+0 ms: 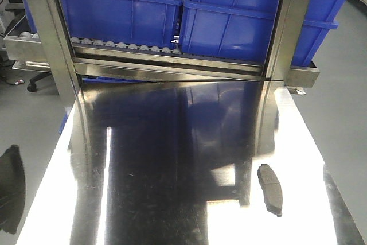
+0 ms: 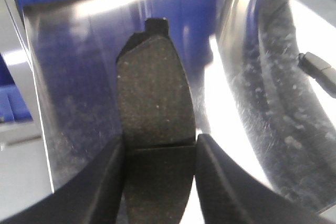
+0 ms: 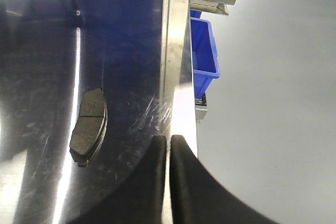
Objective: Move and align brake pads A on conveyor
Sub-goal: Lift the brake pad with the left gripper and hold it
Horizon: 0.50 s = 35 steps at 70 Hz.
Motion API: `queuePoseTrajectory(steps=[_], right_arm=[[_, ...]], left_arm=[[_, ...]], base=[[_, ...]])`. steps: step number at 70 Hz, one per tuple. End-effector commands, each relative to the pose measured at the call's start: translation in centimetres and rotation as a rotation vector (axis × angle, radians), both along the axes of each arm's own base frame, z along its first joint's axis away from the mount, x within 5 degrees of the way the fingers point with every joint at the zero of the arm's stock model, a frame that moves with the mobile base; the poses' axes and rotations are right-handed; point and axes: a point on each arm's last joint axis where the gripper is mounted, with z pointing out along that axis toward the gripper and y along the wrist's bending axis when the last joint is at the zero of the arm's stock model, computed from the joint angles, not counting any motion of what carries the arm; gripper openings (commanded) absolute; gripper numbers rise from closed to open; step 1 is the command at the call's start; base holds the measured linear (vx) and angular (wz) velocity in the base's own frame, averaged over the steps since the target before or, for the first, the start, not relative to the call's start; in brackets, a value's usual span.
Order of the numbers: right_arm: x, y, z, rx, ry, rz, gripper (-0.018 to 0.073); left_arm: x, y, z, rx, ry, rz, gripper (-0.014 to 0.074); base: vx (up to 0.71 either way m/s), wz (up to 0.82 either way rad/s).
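Left wrist view: the left gripper (image 2: 160,148) is clamped on one brake pad, the gripped pad (image 2: 155,93). Its dark fingers (image 2: 105,182) press the pad's long edges at the middle groove. The long axis runs bottom to top, with the notched end pointing to upper centre above the steel table (image 2: 68,108).

Front view: a loose pad (image 1: 269,189) lies flat at lower right of the table. Its long axis is near vertical, leaning to upper left. Blue bins (image 1: 114,10) fill the top.

Right wrist view: the right gripper (image 3: 169,145), at bottom centre, is closed and holds nothing.
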Motion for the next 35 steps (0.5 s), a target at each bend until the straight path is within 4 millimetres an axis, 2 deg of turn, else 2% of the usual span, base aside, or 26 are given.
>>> queuePoseTrajectory(steps=[1,13,35], right_arm=[[0.4,0.0,1.4,-0.008,-0.087,0.004,-0.0001],[0.4,0.0,1.4,-0.008,-0.087,0.004,-0.0001],[0.4,0.0,1.4,-0.008,-0.087,0.004,-0.0001]], left_arm=[[-0.7,0.3,1.6,-0.069,-0.167,-0.011,0.0157],[-1.8,0.8,1.4,-0.093,-0.22,-0.011,0.0157],[-1.9,0.8,1.5,-0.098,-0.228,-0.011,0.0157]], base=[[0.0,0.0],[0.0,0.0],[0.0,0.0]])
